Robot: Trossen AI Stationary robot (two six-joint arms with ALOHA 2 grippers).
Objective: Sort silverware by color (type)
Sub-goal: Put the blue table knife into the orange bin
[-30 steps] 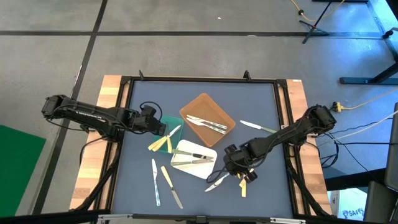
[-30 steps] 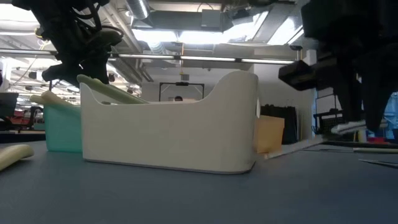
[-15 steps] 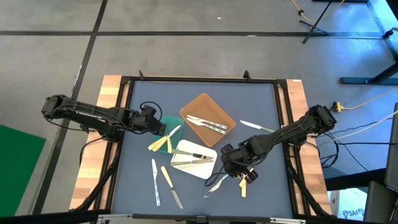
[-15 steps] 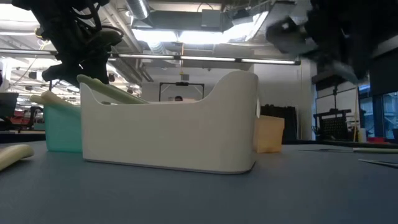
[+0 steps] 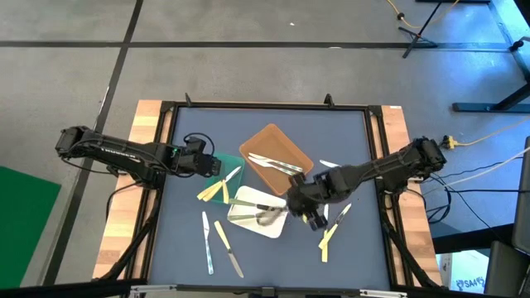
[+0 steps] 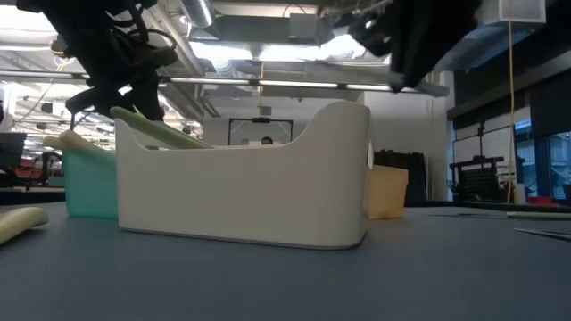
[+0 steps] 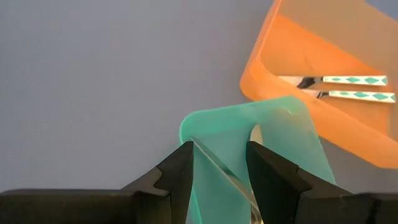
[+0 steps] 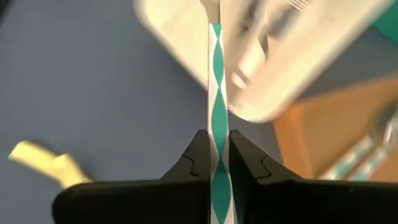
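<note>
Silverware, sorted in part: we count two pieces in the brown tray (image 5: pixel 278 151), more in the white tray (image 5: pixel 246 220), yellow ones spilling from the green tray (image 5: pixel 228 163), and strays on the counter (image 5: pixel 348 248).

Right end effector (image 5: pixel 300 207): pinched tight on a green-patterned utensil (image 8: pixel 217 124), held lengthwise past the fingers, just to the right of the white tray. We judge this hold suits laying it flat among like pieces.

Left end effector (image 7: pixel 219 177): fingers spread, empty, with a utensil beyond them in the green tray.

Yellow stray (image 5: pixel 328 239): lies near the right arm, unsorted.
</note>
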